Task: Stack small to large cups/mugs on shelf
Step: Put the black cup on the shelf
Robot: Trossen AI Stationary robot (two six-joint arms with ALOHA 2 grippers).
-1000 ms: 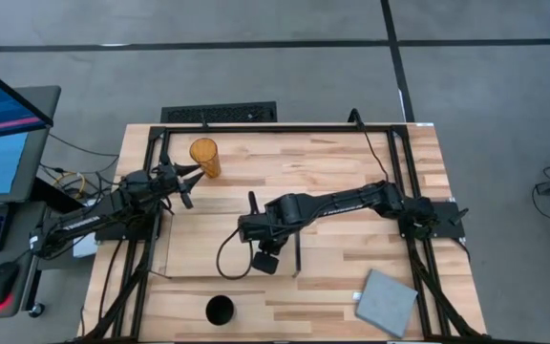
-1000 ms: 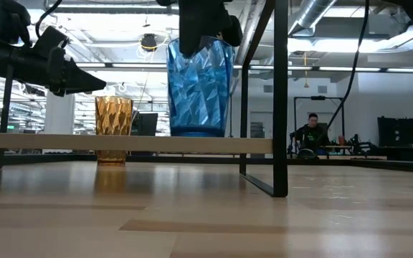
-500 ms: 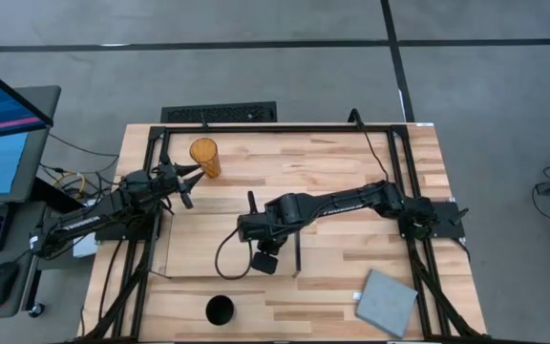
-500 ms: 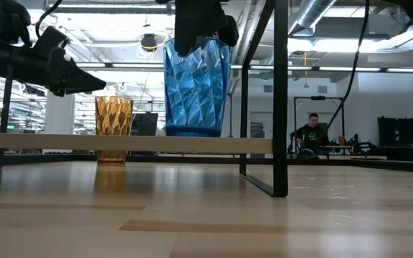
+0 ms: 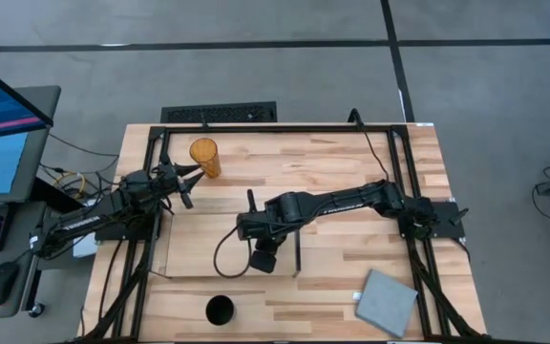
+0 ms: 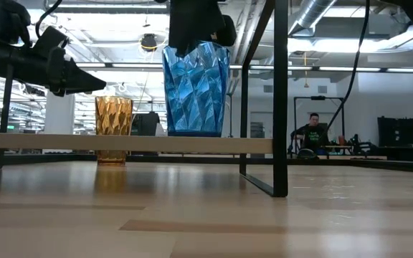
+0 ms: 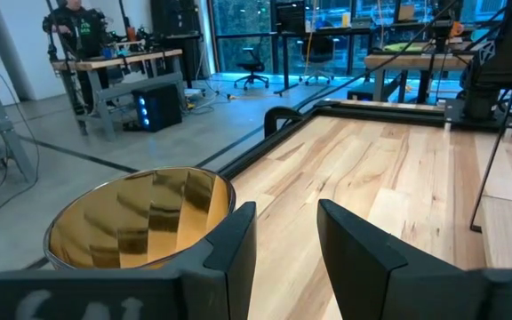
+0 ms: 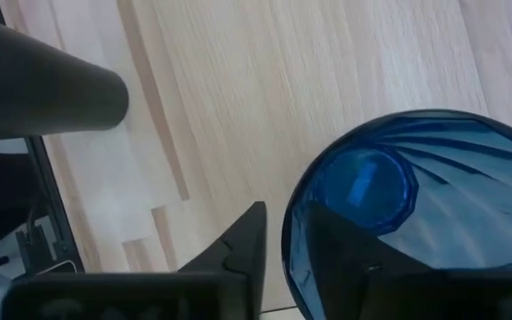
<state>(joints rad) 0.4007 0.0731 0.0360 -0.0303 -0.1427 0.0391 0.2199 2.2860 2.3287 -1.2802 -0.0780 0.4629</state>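
Now the right fingers (image 8: 274, 240), opening around the blue cup's (image 6: 195, 89) rim, have shifted it slightly left on the shelf (image 6: 120, 142); left fingers (image 7: 283, 240) stand narrowly apart, empty.

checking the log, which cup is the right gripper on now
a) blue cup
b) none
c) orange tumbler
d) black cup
a: the right gripper has its fingers straddling the rim of the blue cup, which stands on the shelf; the orange tumbler stands apart near the left gripper.
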